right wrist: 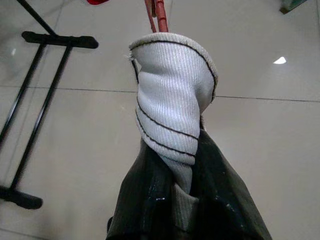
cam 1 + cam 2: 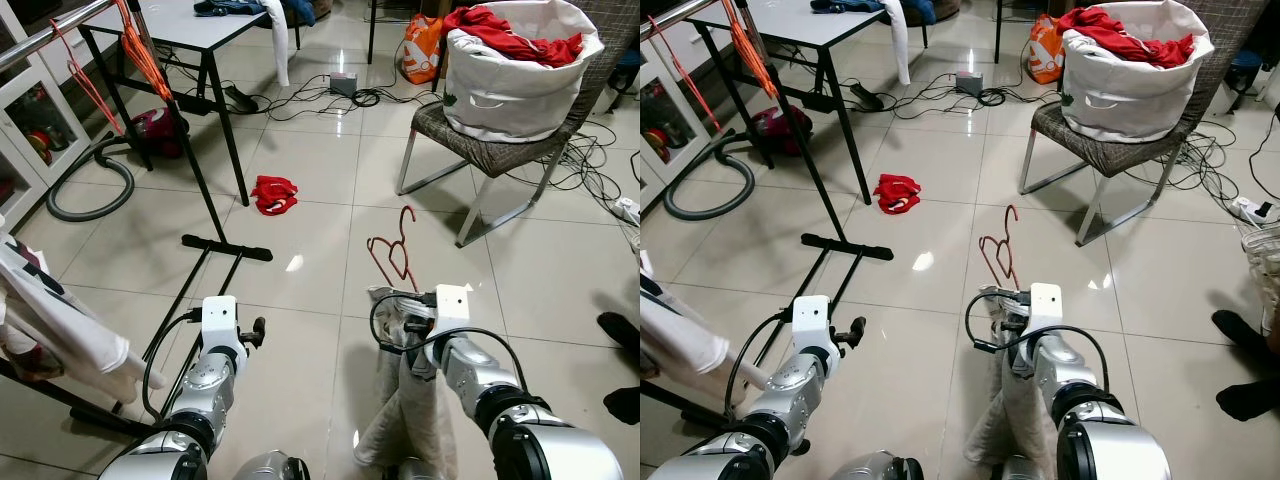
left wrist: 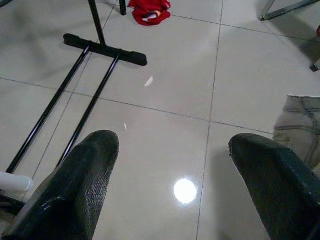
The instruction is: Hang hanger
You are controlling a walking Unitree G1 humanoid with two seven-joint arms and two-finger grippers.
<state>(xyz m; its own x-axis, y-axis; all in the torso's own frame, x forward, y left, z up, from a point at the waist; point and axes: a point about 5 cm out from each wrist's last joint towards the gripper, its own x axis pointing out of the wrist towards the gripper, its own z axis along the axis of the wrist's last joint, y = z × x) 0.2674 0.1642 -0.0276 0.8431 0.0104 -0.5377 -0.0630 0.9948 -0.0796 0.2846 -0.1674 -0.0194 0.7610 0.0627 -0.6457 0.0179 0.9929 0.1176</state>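
Red hanger point(image 2: 396, 252) sticks up out of the right gripper point(image 1: 187, 185), hook end pointing away from it toward the chair point(image 2: 490, 150). Its fingers are clamped tight on the gathered cloth of a pale grey garment point(image 1: 172, 105) that's bunched over the hanger, and the rest of the cloth droops down below the wrist toward the floor tiles point(image 2: 310, 190).

Left gripper point(image 3: 175, 185) is just held out over bare tile, fingers spread wide with nothing between them. Ahead of it and a bit to its left sits the black foot of the rack point(image 2: 226, 247), with the rack's post rising up to a rail where orange hangers point(image 2: 140, 45) dangle. A white shirt point(image 2: 60, 320) hangs on the near end of the rack, off to the left gripper's outer side.

Further out past both grippers there's a small red cloth point(image 2: 273, 194) lying on the floor, and a white basket point(image 2: 520, 75) full of red laundry sitting on the chair, well beyond the right gripper.
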